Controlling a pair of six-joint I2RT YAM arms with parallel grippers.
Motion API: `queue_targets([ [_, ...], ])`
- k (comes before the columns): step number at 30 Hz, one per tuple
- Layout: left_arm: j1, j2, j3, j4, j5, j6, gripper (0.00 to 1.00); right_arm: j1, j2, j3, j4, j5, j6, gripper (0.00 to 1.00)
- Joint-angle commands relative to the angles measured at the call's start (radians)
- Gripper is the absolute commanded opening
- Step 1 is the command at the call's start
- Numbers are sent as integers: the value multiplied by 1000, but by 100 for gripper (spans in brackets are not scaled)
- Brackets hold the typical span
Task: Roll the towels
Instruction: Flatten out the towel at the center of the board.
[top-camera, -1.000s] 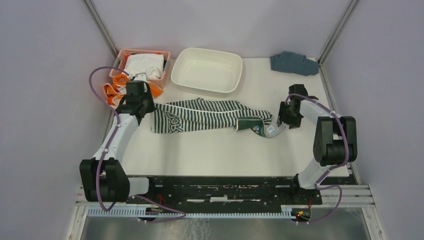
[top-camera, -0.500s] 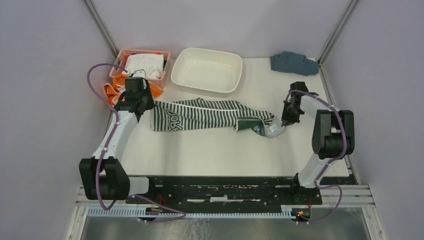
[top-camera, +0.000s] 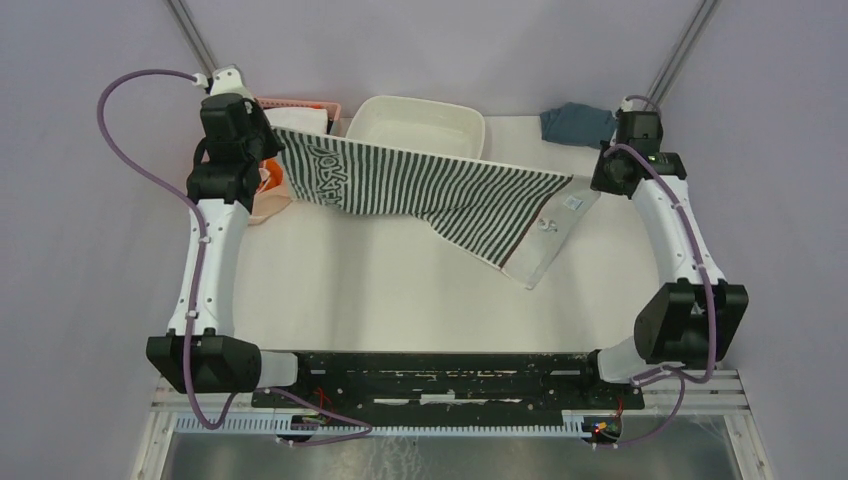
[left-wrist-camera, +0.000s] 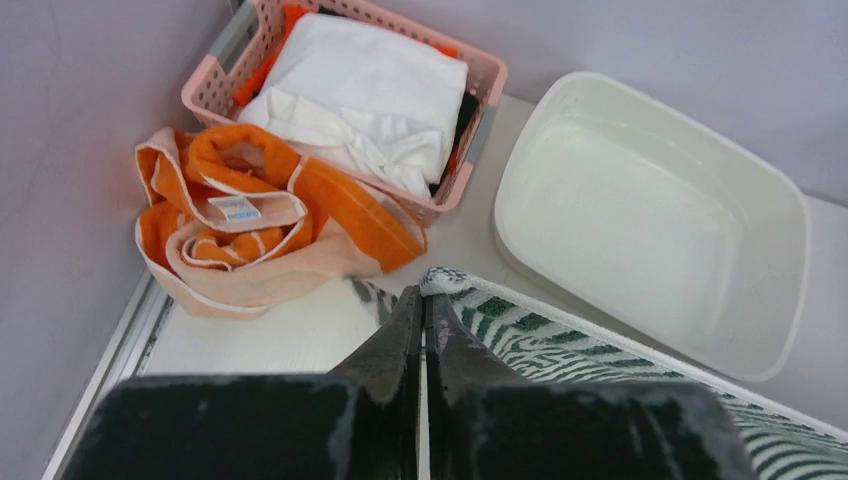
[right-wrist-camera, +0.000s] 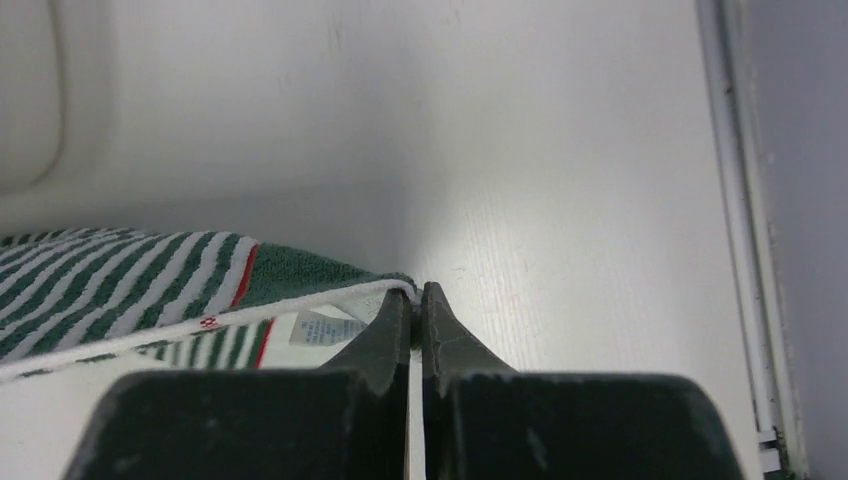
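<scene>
The dark green-and-white striped towel (top-camera: 420, 185) hangs spread in the air between both arms, its lower corner drooping toward the table. My left gripper (top-camera: 272, 133) is shut on the towel's left top corner (left-wrist-camera: 445, 280), jaws pinched together (left-wrist-camera: 422, 297). At the far right, my right gripper (top-camera: 598, 182) is shut on the white-hemmed right corner (right-wrist-camera: 395, 287), beside a care label. The striped cloth (right-wrist-camera: 130, 270) trails off to the left there. The orange towel (left-wrist-camera: 250, 225) with its peach centre lies crumpled on the table by the basket, partly behind the left arm (top-camera: 268, 200).
A pink basket (left-wrist-camera: 215, 80) holding a white cloth (left-wrist-camera: 370, 90) stands at the back left. Beside it sits a white tub (left-wrist-camera: 790, 200), also seen from above (top-camera: 470, 115). A blue-grey cloth (top-camera: 580, 122) lies at the back right corner.
The right gripper shut on the striped towel's corner. Both arms then rose and moved back, lifting the towel off the table and stretching it out.
</scene>
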Motion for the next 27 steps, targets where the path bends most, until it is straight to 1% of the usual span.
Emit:
queue_targets([
  [1,22,-35,136,-23,-75,-14,3,-6,-146,80,-67,106,-68,0],
  [8,23,-132,275,-175,-129,30,3,-2,-408,74,-94,61,-100,0],
  [12,12,-199,327,-263,-229,49,3,38,-545,72,-98,90,-135,0],
  [16,-27,-270,315,-322,-330,55,3,99,-627,91,-128,140,-176,0],
  [19,-49,-326,252,-334,-331,47,3,136,-651,88,-139,181,-193,0],
  [21,-52,-354,177,-323,-314,38,3,145,-650,61,-130,204,-194,0],
  [24,-51,-364,23,-282,-260,20,3,150,-610,4,-100,221,-192,0],
  [27,-52,-351,-189,-164,-201,5,3,152,-543,-66,-42,253,-185,0],
])
